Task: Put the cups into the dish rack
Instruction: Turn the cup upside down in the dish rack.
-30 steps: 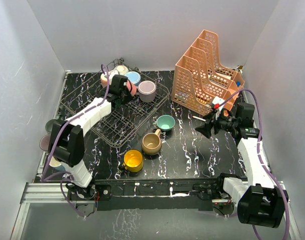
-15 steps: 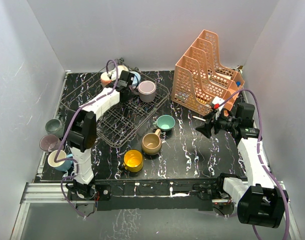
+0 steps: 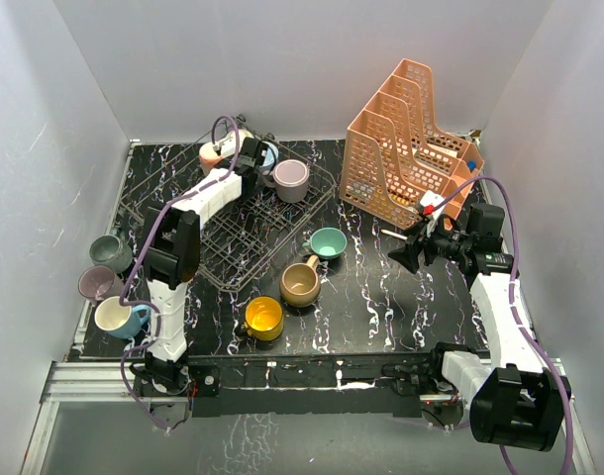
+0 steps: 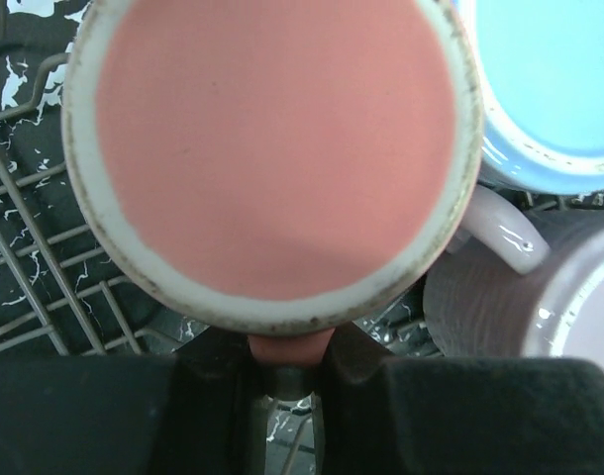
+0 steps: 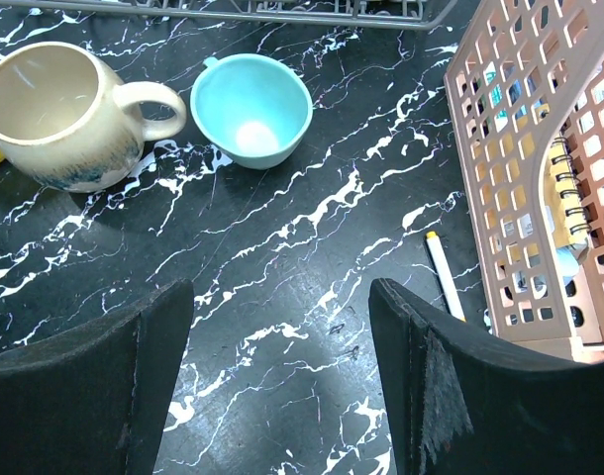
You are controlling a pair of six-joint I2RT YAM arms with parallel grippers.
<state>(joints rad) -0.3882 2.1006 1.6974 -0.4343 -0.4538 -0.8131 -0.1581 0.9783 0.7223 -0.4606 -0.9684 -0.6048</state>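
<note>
Item one, pink cup (image 4: 272,148): mouth down, in the far part of the dish rack (image 3: 228,233), seen from straight above in my left wrist view. I cannot tell whether it rests on the wires. Its handle stub, at 6 o'clock of the base, is pinched by the left gripper (image 4: 287,364). Blue cup (image 4: 550,89) sits just beside it at 2 o'clock. Lilac cup (image 4: 569,307) is at 4 o'clock, its handle turned toward the pink one. Peach cup (image 3: 213,154) is at the rack's far left corner. In my top view the rack lies at 10 o'clock of the table (image 3: 381,317). Loose on the table off the rack's 4 o'clock corner are the teal cup (image 5: 251,109), the tan cup (image 5: 59,109) near it, and the yellow cup (image 3: 263,318) nearest the arm bases. At 8 o'clock, by the table's left edge, are the grey-green cup (image 3: 109,250), mauve cup (image 3: 95,283) and cream-lined blue cup (image 3: 119,317). Right gripper (image 5: 282,396): jaws spread wide, nothing between them, above bare marble at 3 o'clock, apart from the teal cup. Orange file organizer (image 3: 411,139) stands at 1 o'clock, with a white pen (image 5: 443,272) on the table just beside its base.
</note>
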